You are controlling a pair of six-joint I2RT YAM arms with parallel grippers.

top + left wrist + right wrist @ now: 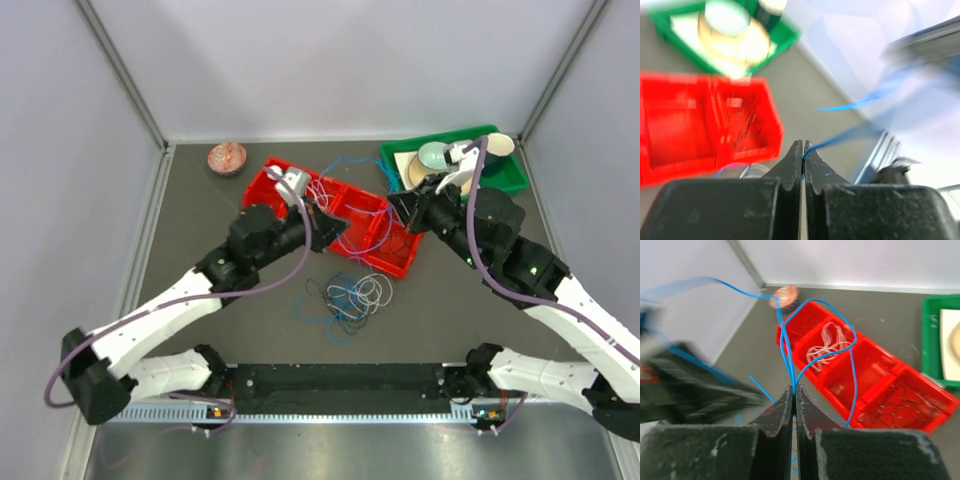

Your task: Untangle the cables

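Both grippers hold blue cable above the red tray (268, 186). My left gripper (338, 226) is shut on a thin blue cable (840, 136) that runs off to the right in the left wrist view, where the jaws (803, 150) are pressed together. My right gripper (400, 208) is shut on blue cable strands (790, 347) that loop up over the tray (920, 400). White cables (825, 345) lie in one tray compartment and dark ones (902, 402) in another. A tangle of blue, white and black cables (350, 297) lies on the table in front of the tray.
A green tray (512, 176) with a roll of tape and cups stands at the back right. A round reddish object (227, 158) lies at the back left. Walls close in the table on three sides.
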